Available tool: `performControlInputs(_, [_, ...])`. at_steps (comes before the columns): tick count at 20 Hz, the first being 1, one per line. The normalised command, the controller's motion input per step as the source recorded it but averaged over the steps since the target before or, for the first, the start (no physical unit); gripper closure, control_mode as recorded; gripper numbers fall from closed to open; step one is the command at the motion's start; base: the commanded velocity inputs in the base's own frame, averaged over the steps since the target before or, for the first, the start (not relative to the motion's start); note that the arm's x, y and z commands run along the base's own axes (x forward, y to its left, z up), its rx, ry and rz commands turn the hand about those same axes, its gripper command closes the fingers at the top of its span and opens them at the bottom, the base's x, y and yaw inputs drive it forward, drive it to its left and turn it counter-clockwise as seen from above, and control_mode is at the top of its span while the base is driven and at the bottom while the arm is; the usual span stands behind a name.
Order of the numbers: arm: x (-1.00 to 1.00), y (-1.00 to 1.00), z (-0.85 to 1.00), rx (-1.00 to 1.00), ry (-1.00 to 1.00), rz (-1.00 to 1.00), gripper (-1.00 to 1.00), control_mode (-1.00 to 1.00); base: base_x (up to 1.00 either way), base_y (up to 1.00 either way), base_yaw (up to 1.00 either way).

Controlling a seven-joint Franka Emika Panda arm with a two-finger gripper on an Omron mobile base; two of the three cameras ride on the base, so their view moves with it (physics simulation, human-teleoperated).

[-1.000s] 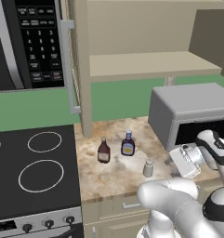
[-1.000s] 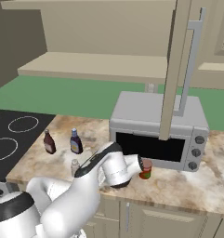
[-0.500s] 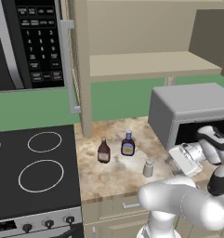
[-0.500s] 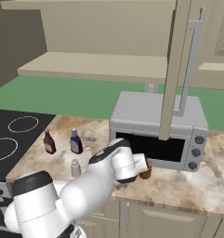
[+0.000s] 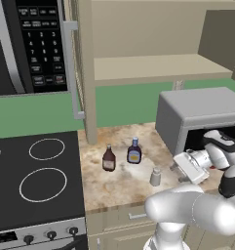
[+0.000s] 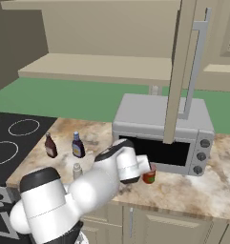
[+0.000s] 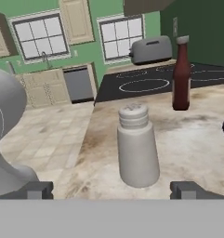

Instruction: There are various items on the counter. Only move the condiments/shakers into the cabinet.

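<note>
Gripper (image 7: 111,188) fingers stand spread wide, low over the beige-brown speckled stone counter (image 5: 124,180), holding nothing; the short grey-white shaker (image 7: 137,146) stands upright just ahead of the tips. Beyond it rises the slim brown-red bottle (image 7: 181,74); the dark bottle with blue cap and yellow label (image 5: 134,151) is cut off at the hand view's right edge. From the right base, the arm hides a little of the small red can (image 6: 149,177) before the grey boxy microwave (image 6: 157,128). Overhead, the beige wall cabinet's tan shelf (image 5: 153,68) is bare.

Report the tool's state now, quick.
Tool: open, holding nothing; its tips stand wide, still short of the grey-white shaker on the counter.
</note>
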Motion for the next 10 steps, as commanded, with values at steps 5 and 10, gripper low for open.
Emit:
performControlInputs(5, [0.00, 0.37, 0.00, 0.00, -0.02, 0.00, -1.00, -1.00, 0.00, 0.00, 0.00])
performControlInputs(10, [0.00, 0.36, 0.00, 0.00, -0.04, 0.00, -1.00, -1.00, 0.00, 0.00, 0.00])
